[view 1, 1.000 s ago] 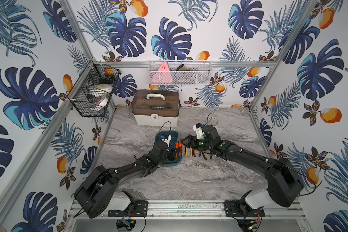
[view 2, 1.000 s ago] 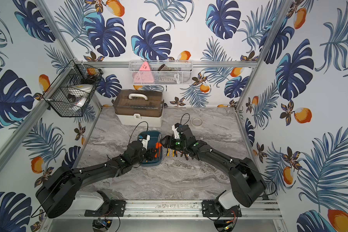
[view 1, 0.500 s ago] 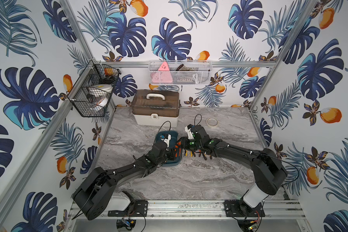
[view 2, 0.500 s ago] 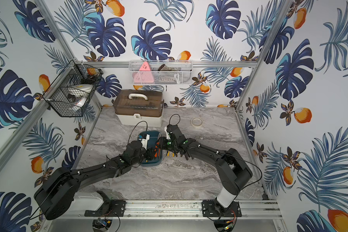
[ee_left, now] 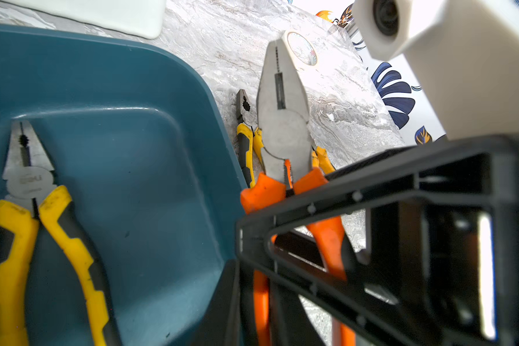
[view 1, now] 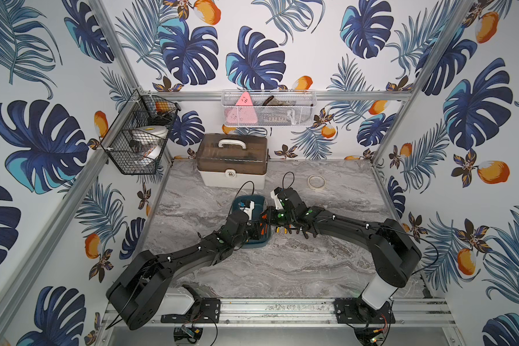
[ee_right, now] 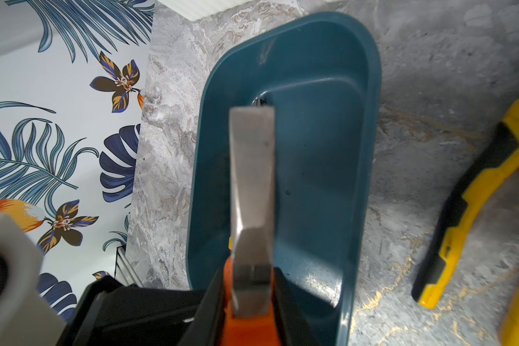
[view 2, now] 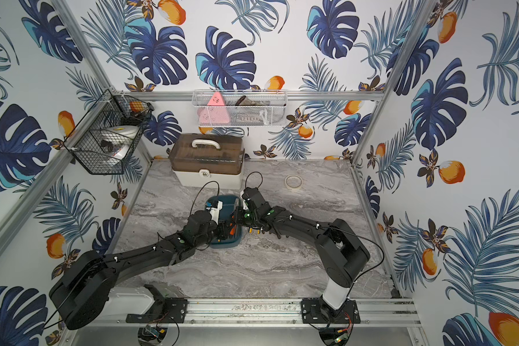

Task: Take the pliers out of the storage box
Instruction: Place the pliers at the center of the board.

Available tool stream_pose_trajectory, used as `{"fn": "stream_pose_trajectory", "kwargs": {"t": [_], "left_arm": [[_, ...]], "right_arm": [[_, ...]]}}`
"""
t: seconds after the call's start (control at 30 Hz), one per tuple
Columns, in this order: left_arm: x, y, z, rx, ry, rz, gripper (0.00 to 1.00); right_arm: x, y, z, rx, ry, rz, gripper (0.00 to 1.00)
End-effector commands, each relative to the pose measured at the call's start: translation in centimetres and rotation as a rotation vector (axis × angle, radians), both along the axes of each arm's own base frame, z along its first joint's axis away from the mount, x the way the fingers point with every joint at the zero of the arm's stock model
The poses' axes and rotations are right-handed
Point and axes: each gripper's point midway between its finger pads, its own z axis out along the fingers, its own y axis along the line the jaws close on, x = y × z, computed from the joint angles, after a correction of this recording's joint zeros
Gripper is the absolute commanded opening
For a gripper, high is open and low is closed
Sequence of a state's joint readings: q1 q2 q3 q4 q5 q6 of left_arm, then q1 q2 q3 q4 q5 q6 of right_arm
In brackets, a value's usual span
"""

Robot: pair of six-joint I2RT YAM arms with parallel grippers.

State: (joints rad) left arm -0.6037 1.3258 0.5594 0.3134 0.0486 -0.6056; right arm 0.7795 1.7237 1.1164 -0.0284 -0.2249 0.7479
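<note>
The dark teal storage box (view 1: 256,200) (view 2: 229,199) sits mid-table. My left gripper (ee_left: 261,299) (view 1: 253,227) is shut on one handle of orange-handled pliers (ee_left: 282,119) held over the box's right rim. My right gripper (ee_right: 252,287) (view 1: 267,215) is shut on the same pliers (ee_right: 252,179) just below the grey head, its fingers pressed against both orange sides. Yellow-handled pliers (ee_left: 30,185) lie inside the box (ee_left: 132,149). More yellow-handled pliers (ee_left: 244,134) (ee_right: 477,203) lie on the table right of the box (ee_right: 318,149).
A white case with a brown lid (view 1: 232,161) stands behind the box. A tape roll (view 1: 317,182) lies at the back right. A black wire basket (view 1: 141,134) and a white mesh basket (view 1: 267,109) hang on the walls.
My right arm swung left to the box's right side and its jaws closed on the orange pliers. My left arm stayed where it was, still gripping them.
</note>
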Motion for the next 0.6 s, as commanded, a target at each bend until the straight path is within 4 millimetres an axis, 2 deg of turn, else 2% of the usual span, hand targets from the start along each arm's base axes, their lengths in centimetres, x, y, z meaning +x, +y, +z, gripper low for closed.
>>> {"fn": "stream_pose_trajectory", "kwargs": {"t": [0.0, 0.1, 0.13, 0.23, 0.4, 0.47, 0.5, 0.57], "left_arm": [[1.0, 0.1, 1.5, -0.024, -0.053, 0.039, 0.11], [1.1, 1.0, 1.6, -0.014, -0.058, 0.086, 0.44], [1.1, 1.3, 1.6, -0.010, -0.061, 0.100, 0.50], [1.2, 1.8, 1.6, 0.007, -0.055, 0.126, 0.61], [1.4, 2.0, 1.2, 0.018, -0.044, 0.137, 0.64], [1.5, 1.9, 1.0, 0.029, -0.034, 0.140, 0.64], [1.6, 1.9, 0.8, 0.036, -0.024, 0.141, 0.64], [1.8, 1.9, 0.4, 0.053, -0.001, 0.148, 0.63]], "right_arm": [[-0.1, 0.3, 0.3, -0.005, -0.013, 0.012, 0.00], [-0.1, -0.1, 0.2, -0.029, -0.018, 0.005, 0.00], [-0.1, -0.3, 0.4, -0.033, -0.025, 0.002, 0.00], [0.2, -0.6, 1.0, -0.028, -0.059, -0.009, 0.00], [0.7, -2.3, 1.4, -0.099, -0.108, -0.042, 0.00], [1.2, -4.2, 1.6, -0.202, -0.161, -0.047, 0.00], [1.9, -4.7, 2.8, -0.246, -0.211, -0.046, 0.00], [2.6, -7.7, 2.6, -0.429, -0.278, -0.055, 0.02]]}}
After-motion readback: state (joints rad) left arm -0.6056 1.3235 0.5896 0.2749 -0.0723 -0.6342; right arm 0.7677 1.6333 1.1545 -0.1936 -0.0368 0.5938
